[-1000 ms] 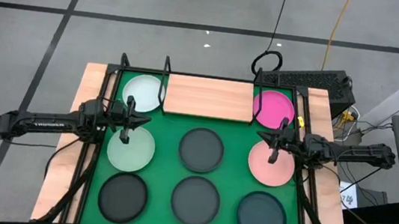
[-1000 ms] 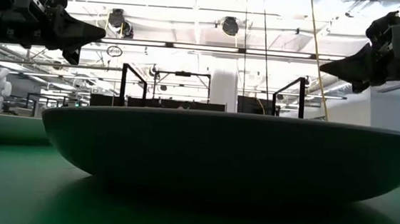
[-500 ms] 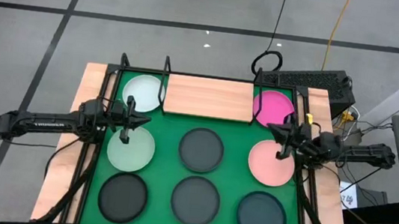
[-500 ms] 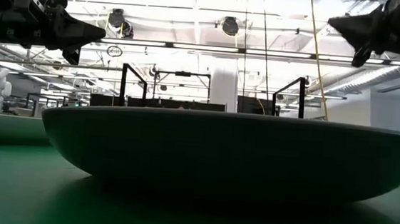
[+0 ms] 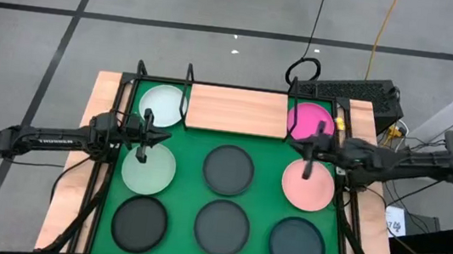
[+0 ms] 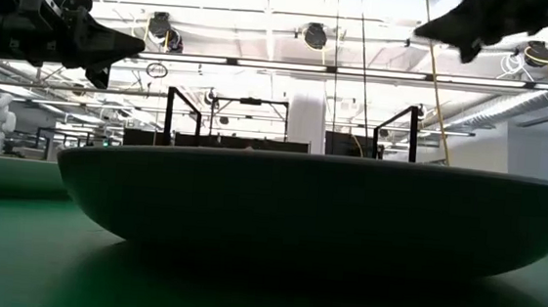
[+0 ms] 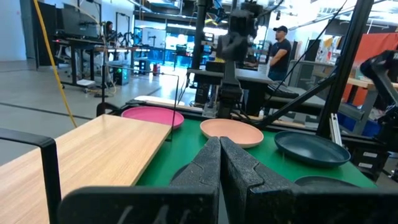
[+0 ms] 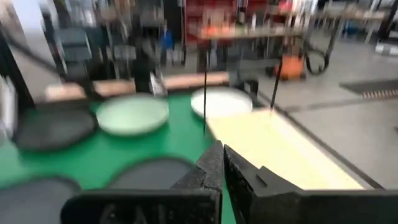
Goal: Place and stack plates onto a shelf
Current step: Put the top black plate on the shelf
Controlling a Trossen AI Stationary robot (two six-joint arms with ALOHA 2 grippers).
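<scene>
The plates lie flat on the green mat [image 5: 266, 196]. A pale mint plate [image 5: 163, 104] and a magenta plate [image 5: 310, 122] flank the light-wood shelf [image 5: 238, 110] at the far edge. A second mint plate [image 5: 149, 168], a light pink plate [image 5: 308, 186] and several dark grey plates [image 5: 229, 168] lie nearer. My left gripper [image 5: 143, 139] hovers shut between the two mint plates, its tips [image 7: 219, 155] closed. My right gripper [image 5: 309, 149] hovers shut high between the magenta and pink plates, its tips [image 8: 219, 158] closed.
Thin black rod uprights [image 5: 189, 76] stand at the shelf's corners, and one [image 8: 205, 93] shows just ahead of my right gripper. A dark plate [image 6: 309, 205] fills the low view. Black frame rails [image 5: 344, 217] run along the mat's sides. People stand in the room beyond [image 7: 280, 46].
My right gripper has risen well above the table and reached toward the table's left, from over the pink plate's far rim to between the magenta and pink plates, staying shut. No plate has moved.
</scene>
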